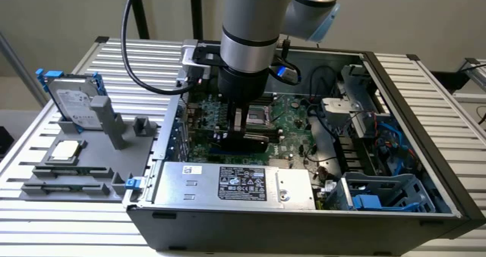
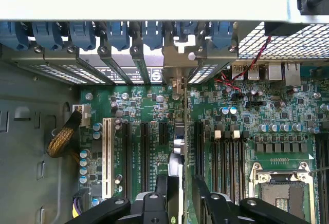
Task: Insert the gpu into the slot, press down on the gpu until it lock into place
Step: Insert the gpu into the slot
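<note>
Slatted metal worktop (image 1: pixel 68 223), beige wall behind. The open computer case (image 1: pixel 288 234) sits on it, with a grey parts tray (image 1: pixel 91 154) at nine o'clock and a silver power supply (image 1: pixel 235 183) at six. Inside, the gpu (image 2: pixel 178 136) stands upright on the motherboard (image 2: pixel 139 106), with the fingers (image 2: pixel 201 193) clamped on either side.

Exterior oblique; wrist down past tool (image 2: pixel 181 180)

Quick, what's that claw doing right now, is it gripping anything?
Gripper: closed, one finger on each side of the upright gpu; it is clamped on it.
</note>
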Motion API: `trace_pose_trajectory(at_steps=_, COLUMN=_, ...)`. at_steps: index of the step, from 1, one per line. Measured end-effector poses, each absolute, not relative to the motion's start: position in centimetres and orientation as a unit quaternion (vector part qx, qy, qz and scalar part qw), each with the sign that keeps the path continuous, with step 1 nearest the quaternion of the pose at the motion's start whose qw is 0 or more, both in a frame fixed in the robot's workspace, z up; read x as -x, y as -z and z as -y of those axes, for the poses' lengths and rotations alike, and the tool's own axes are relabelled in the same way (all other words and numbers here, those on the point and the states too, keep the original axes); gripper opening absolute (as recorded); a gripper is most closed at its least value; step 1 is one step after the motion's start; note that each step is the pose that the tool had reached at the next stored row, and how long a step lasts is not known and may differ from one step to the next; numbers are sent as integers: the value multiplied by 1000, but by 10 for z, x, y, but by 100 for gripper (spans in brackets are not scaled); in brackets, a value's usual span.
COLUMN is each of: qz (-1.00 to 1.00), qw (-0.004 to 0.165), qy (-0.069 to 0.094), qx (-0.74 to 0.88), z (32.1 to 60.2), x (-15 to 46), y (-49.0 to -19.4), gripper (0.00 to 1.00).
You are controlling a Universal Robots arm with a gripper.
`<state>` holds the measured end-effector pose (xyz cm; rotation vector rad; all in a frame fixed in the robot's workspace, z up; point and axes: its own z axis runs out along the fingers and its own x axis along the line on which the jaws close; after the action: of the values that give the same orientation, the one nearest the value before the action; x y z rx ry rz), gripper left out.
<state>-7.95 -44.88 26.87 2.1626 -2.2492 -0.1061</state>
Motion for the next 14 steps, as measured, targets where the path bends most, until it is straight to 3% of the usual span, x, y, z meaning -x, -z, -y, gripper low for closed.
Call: trace_pose_trajectory(at_steps=14, qz=720, qw=3, qy=28, qx=-693, z=449, x=80, y=-266, gripper=34)
